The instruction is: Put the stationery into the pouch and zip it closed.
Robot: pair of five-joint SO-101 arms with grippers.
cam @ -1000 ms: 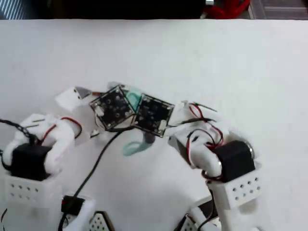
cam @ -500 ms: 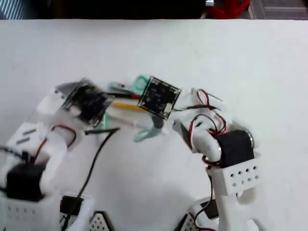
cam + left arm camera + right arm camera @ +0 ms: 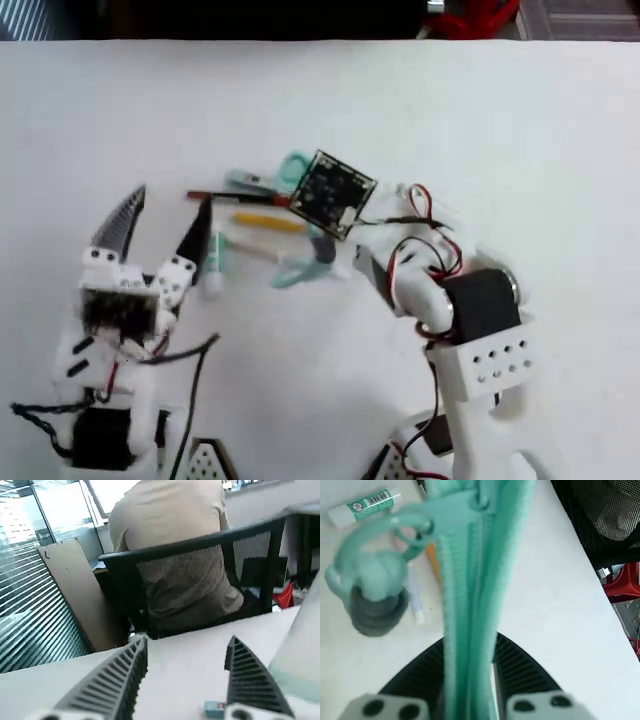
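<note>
White table [image 3: 520, 120] is stretching bare toward its far edge and right side, with a dark room lying beyond it. By the near-left corner, the left gripper [image 3: 158, 228] is hovering with its black ribbed fingers [image 3: 120, 680] spread wide and holding nothing, tips pointing toward the far edge. Just past those tips, around the middle of the table, the loose stationery is lying outside the pouch: a glue stick [image 3: 214, 262] just beside one fingertip, then a yellow pencil [image 3: 266, 223], then a red-and-black pen [image 3: 240, 198]. Beside them, the right gripper [image 3: 470, 645] is pinching the zip edge of the teal pouch [image 3: 470, 560], fingers closed on the fabric band. The zip pull [image 3: 451, 509] and a looped charm [image 3: 370, 580] are hanging farther along the band. The pouch is looking soft and light, likely sagging and folding unless kept taut, so gripping the stiffer zip band seems sound. The pens and glue stick are looking rigid, light and apt to roll, and are probably best pinched across their middles. Open room is lying beyond the cluster toward the far edge, while the two arms are crowding the near side.
</note>
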